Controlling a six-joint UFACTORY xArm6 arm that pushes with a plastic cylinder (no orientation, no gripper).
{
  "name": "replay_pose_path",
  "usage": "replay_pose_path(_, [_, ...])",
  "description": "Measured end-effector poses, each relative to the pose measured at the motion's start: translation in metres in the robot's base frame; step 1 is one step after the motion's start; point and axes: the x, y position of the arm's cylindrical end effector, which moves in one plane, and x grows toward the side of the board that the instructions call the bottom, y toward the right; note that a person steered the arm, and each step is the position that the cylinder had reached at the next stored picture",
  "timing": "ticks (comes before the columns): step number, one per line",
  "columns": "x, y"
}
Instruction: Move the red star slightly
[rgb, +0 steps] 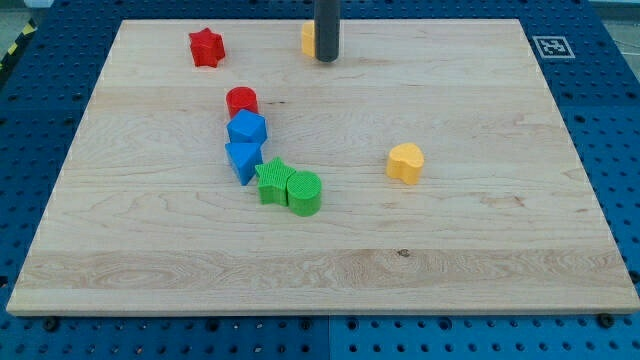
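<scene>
The red star (206, 47) lies near the view's top left of the wooden board (480, 260). My tip (327, 59) stands near the top middle, well to the right of the red star and apart from it. A yellow block (309, 38) sits just left of and behind the rod, partly hidden by it.
A red cylinder (242, 101), a blue block (247, 129) and a blue triangular block (244, 159) form a chain down the left middle. A green star (272, 182) and a green cylinder (305, 192) follow it. A yellow heart (405, 162) lies right of centre.
</scene>
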Motion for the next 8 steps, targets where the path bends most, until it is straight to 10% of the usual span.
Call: replay_pose_path(8, [0.031, -0.145])
